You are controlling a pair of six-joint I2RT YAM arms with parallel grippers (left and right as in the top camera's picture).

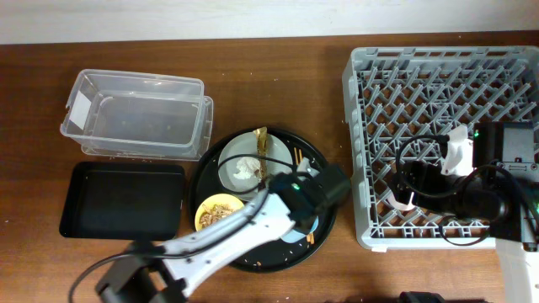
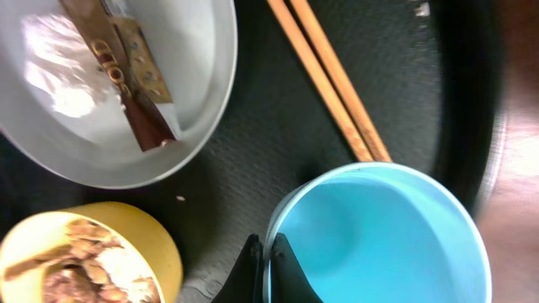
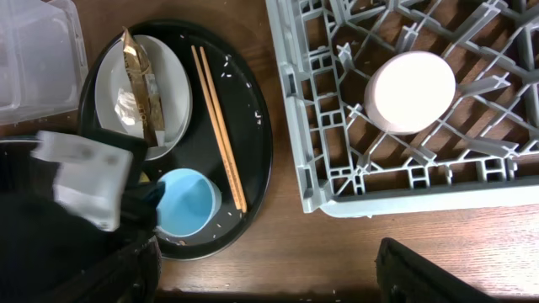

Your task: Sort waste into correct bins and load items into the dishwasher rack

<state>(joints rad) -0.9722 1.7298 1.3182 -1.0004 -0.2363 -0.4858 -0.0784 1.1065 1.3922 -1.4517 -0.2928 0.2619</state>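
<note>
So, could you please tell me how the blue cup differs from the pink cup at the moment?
The blue cup stands on the round black tray; the pink cup sits in the dishwasher rack. The blue cup is upright, mouth open upward; the pink cup looks inverted, showing a flat closed base. The left gripper pinches the blue cup's rim; nothing holds the pink cup. Both are small round cups.

Left arm (image 1: 244,227) stretched forward, left claw (image 2: 268,265) pinched together, right claw (image 3: 269,265) spread wide, facing down.
</note>
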